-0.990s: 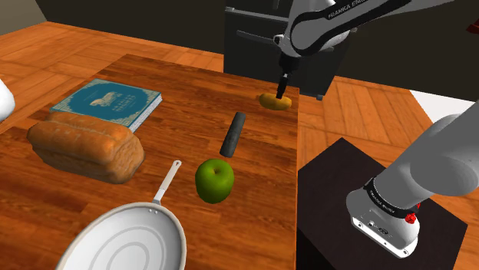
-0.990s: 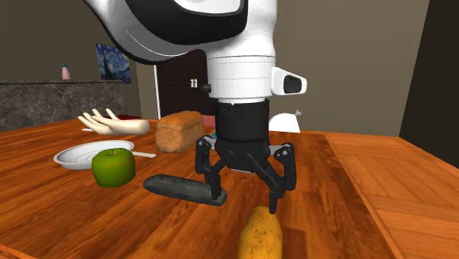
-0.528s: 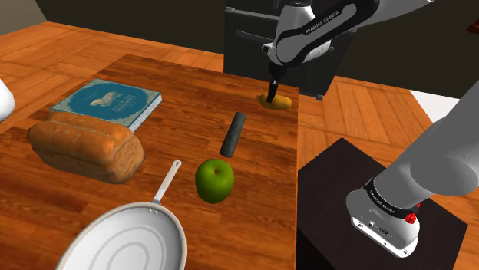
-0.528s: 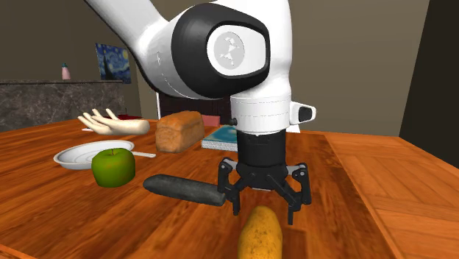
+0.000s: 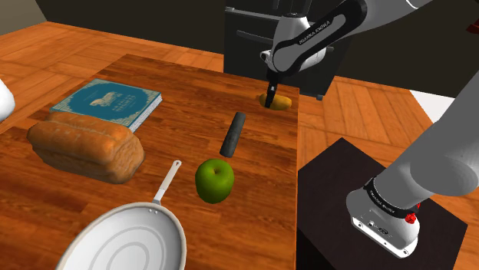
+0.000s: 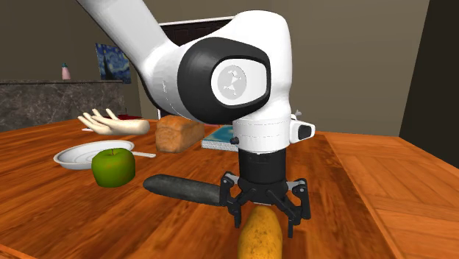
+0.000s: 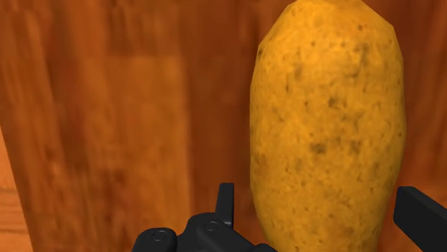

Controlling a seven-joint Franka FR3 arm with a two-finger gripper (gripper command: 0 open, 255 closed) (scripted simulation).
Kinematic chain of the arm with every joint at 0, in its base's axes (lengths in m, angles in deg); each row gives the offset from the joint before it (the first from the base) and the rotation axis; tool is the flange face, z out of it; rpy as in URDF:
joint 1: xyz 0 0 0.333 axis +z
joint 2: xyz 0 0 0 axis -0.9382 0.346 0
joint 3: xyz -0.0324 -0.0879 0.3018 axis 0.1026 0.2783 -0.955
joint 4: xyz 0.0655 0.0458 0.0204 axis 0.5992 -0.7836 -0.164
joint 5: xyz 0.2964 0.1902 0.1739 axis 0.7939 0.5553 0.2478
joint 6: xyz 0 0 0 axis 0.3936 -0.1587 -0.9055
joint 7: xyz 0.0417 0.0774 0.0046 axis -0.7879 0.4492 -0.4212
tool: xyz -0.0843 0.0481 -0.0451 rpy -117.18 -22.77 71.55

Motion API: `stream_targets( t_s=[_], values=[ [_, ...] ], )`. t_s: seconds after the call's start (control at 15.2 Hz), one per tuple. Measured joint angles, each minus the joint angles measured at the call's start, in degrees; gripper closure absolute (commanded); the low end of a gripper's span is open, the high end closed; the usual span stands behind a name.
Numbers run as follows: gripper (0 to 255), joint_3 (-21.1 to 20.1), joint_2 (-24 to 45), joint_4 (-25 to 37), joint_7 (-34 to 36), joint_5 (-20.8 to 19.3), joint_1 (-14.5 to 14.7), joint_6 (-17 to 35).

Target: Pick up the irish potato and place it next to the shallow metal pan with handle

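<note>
Yellow-brown and speckled, the potato (image 7: 326, 114) lies well apart from the pan (image 5: 123, 244), straddled by the gripper (image 7: 324, 207), spread and not yet touching. The grip looks set near one rounded end; closing there may squirt the potato loose.

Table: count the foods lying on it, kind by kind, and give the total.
Potato: 1
Green apple: 1
Bread loaf: 1
Cucumber: 1
Total: 4
</note>
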Motion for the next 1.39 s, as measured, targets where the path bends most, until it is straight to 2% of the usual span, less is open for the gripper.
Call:
stream_targets(
  t_s=[0.2,0.26,0.92,1.39],
  values=[
    [0,0.0,0.0,0.0,0.0,0.0,0.0,0.1],
    [255,0.0,0.0,0.0,0.0,0.0,0.0,0.1],
    [255,0.0,0.0,0.0,0.0,0.0,0.0,0.1],
    [255,0.0,-3.4,1.1,0.0,-0.1,0.0,-4.4]
  ],
)
